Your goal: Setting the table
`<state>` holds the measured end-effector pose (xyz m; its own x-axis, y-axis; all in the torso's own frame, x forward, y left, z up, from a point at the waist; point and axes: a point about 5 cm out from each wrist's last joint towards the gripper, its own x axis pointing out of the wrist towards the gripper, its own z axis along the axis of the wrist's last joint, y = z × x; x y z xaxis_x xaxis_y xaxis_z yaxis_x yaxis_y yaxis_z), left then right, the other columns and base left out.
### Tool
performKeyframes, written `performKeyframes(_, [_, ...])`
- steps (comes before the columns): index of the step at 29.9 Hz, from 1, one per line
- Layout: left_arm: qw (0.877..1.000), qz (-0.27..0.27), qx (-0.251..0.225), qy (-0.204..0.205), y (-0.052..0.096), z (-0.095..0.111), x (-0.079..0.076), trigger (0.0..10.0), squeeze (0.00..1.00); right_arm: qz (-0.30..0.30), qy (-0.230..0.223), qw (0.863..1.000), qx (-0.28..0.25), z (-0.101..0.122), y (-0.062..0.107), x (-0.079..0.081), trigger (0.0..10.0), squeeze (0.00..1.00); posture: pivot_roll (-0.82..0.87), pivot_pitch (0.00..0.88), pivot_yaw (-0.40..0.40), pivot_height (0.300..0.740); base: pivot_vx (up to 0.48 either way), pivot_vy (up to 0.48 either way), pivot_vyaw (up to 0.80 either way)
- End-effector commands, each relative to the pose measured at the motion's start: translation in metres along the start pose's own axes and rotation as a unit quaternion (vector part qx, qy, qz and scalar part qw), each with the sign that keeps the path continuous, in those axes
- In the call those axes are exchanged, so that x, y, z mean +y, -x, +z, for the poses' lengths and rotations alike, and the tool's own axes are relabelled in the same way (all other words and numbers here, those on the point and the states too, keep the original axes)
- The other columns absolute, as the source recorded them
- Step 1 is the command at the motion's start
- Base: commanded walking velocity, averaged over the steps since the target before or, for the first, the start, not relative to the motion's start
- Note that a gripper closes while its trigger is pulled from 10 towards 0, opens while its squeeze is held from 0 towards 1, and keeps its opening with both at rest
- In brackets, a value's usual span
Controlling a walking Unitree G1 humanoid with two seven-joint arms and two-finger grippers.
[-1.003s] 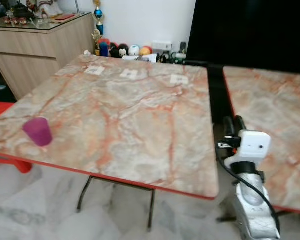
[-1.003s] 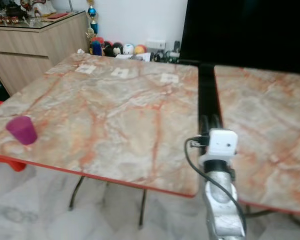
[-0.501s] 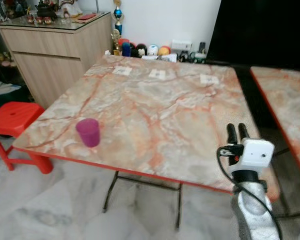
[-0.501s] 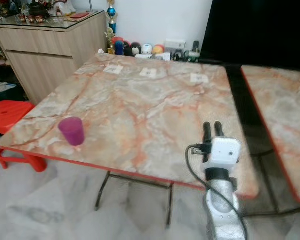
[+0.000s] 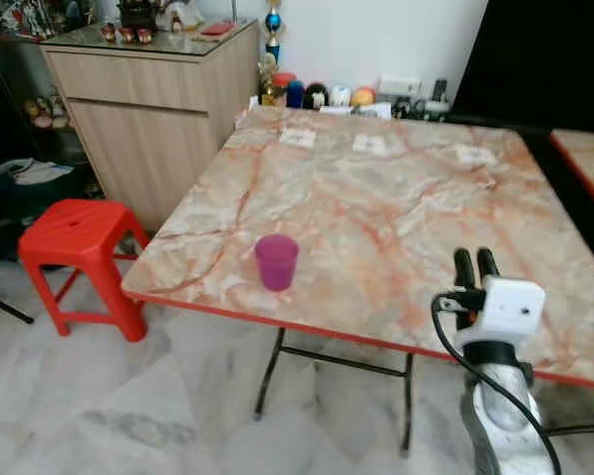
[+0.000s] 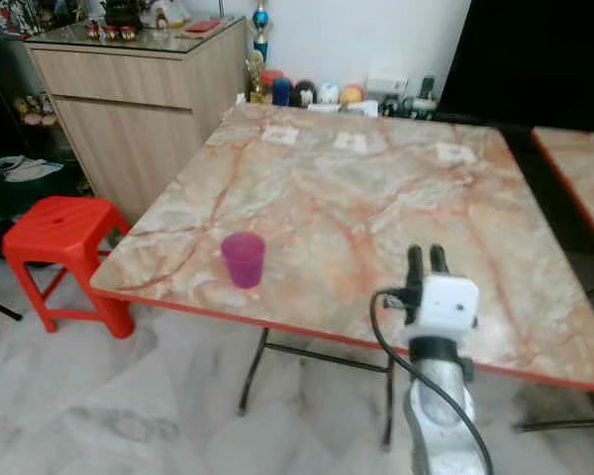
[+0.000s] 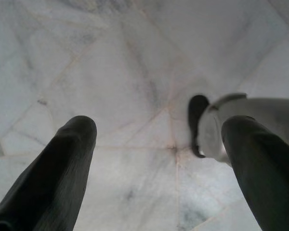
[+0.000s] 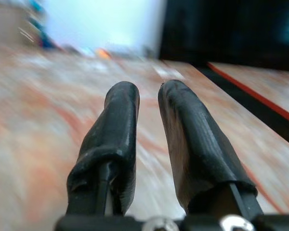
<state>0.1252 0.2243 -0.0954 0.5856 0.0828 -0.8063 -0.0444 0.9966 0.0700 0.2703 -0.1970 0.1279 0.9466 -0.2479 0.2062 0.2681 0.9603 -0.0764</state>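
Observation:
A purple cup [image 5: 276, 261] stands upright near the front left edge of the marble table [image 5: 396, 198]. My right gripper [image 5: 475, 263] is raised over the table's front right part, well to the right of the cup, its two black fingers [image 8: 120, 130] close together with nothing between them. In the left wrist view my left gripper [image 7: 159, 139] hangs over the white floor, fingers wide apart and empty.
A red plastic stool [image 5: 79, 247] stands left of the table, in front of a wooden cabinet [image 5: 158, 109]. Small white cards [image 5: 371, 144] lie near the table's far edge. A second marble table [image 6: 584, 178] is at the right. Toys [image 5: 317, 95] line the wall.
The whole view has swung left, so the cup and table now sit further right and more of the stool and cabinet has come into sight. My right gripper has moved left over the table.

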Motion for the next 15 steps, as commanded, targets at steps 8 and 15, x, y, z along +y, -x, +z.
performKeyframes(8, [1.0, 0.001, 0.01, -0.008, -0.001, 0.0, 0.0, 10.0, 0.0, -0.183, 0.096, 0.97, 0.127, -0.028, 0.034, -0.054, 10.0, 0.0, 0.0, 0.082, -0.041, 0.74, 0.0, 0.0, 0.0])
performKeyframes(15, [1.0, 0.002, 0.01, -0.009, -0.001, 0.0, 0.0, 10.0, 0.0, -0.156, 0.054, 0.945, 0.281, -0.072, 0.057, -0.046, 10.0, 0.0, 0.0, 0.084, -0.045, 0.74, 0.0, 0.0, 0.0])
